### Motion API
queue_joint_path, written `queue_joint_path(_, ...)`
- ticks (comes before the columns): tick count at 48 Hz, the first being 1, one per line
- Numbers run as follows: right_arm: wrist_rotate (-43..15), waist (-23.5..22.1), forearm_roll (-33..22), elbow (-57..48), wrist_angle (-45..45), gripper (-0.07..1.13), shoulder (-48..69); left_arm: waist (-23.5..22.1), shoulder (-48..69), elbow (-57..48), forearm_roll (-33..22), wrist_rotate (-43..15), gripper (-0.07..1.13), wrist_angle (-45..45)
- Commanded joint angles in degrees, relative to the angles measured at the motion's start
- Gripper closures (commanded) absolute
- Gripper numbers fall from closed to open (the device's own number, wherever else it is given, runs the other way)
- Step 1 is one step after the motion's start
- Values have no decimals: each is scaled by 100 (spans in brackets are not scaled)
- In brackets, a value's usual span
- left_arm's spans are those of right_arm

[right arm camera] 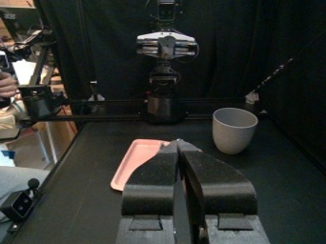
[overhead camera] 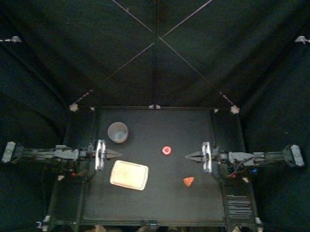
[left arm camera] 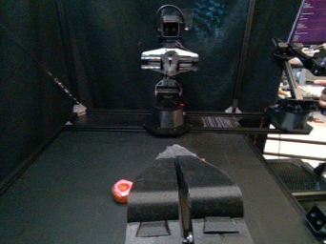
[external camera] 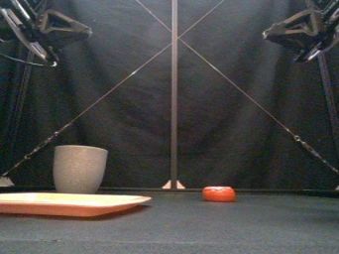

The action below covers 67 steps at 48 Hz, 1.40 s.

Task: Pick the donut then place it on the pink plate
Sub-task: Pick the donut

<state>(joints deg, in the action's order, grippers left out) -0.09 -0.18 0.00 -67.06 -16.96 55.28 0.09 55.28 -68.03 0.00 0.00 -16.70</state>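
a small black table (overhead camera: pixel 158 125) sits inside black curtains, and both arms are drawn to its side edges. the left arm (overhead camera: pixel 49 154) lies level along the left rail. the right arm (overhead camera: pixel 260 158) mirrors it on the right rail, and each points inward across the table at the other. in the front view both wrists hang high, well above everything on the table. the left gripper (left arm camera: pixel 180 157) is clenched on nothing, its jaws pressed together to a thin seam. the right gripper (right arm camera: pixel 180 148) is the same, closed and empty.

nearest the front edge lies the pink plate (overhead camera: pixel 130 174), flat and left of centre. to the right of the pink plate, well apart from it and about as near the front, is a small orange-red toy (overhead camera: pixel 189 182); what it is cannot be told. the donut (overhead camera: pixel 168 149) lies behind the pink plate and to its right, apart from it, near the table's middle between the two grippers. it is a red ring resting flat with its hole facing up, and being round it has no long axis. farthest back, behind the pink plate, a grey cup (overhead camera: pixel 118 132) stands upright with its mouth up.
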Motion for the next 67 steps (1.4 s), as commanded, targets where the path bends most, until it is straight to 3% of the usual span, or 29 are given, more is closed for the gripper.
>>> queue_joint_path(1, -9, -316, 9, 62, -18, 98, -185, 158, -70, 105, -53, 0, 97, -44)
queue_joint_path(15, -35, -1494, -18, 132, -44, 96, -1371, 378, -88, 62, -79, -26, 100, -62)
queue_joint_path(22, -35, -1775, 0, 229, -53, 85, -2048, 396, -88, 26, -88, -26, 100, -62)
queue_joint_path(25, -44, -1793, 0, 299, -53, 76, -2285, 396, -88, 0, -79, -26, 100, -62)
queue_joint_path(37, -44, -1784, 9, 606, -114, 21, -3076, 396, -88, -35, -79, -26, 100, -70)
queue_joint_path(43, -44, -1784, 53, 765, -193, 1, -3393, 396, -97, -44, -70, -26, 100, -70)
queue_joint_path(53, -44, -1784, 79, 896, -202, 0, -3946, 396, -88, -79, -88, -26, 100, -79)
queue_joint_path(67, -44, -1731, 536, 1336, 185, 0, -4975, 413, -88, -132, -88, -18, 100, -132)
